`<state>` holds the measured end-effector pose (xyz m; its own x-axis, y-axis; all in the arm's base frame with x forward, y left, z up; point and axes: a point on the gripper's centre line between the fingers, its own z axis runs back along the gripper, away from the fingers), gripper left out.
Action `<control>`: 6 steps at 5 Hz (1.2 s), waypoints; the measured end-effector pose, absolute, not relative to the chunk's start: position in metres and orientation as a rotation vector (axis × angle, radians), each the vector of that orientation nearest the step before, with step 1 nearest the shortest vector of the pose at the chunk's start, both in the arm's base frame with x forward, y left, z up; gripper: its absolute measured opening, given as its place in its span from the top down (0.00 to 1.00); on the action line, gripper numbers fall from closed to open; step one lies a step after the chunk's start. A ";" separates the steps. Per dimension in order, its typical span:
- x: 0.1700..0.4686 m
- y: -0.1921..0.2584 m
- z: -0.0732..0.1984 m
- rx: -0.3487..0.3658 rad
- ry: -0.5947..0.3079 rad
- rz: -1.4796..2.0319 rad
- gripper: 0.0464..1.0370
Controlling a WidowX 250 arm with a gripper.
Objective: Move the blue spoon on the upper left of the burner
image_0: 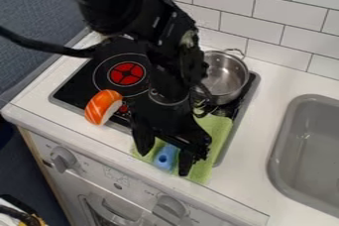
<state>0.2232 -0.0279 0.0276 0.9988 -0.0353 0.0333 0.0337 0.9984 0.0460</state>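
With the pincer (pixel 164 162) spread over the blue spoon (pixel 166 157) on the green cloth (pixel 221 129) near the front edge of the table (pixel 244 191), closing too low could pinch up the soft cloth and drag it toward the burner (pixel 127 73).

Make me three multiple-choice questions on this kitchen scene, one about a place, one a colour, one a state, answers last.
1. Where is the blue spoon?
A In the sink
B Over the green cloth
C Against the wall tiles

2. What colour is the centre of the uncovered burner?
A Red
B Green
C White

3. How does the pot stand?
A Lidded
B Tipped over
C Upright, without a lid

1 B: green shows around the spoon.
2 A: its middle is red.
3 C: its inside shows, rim up.
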 end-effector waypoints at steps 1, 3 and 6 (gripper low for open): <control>0.227 -0.029 0.023 0.043 -0.018 -0.029 0.09; 0.227 -0.029 0.010 0.049 0.024 -0.023 0.25; 0.227 -0.026 0.027 0.041 -0.011 -0.019 0.62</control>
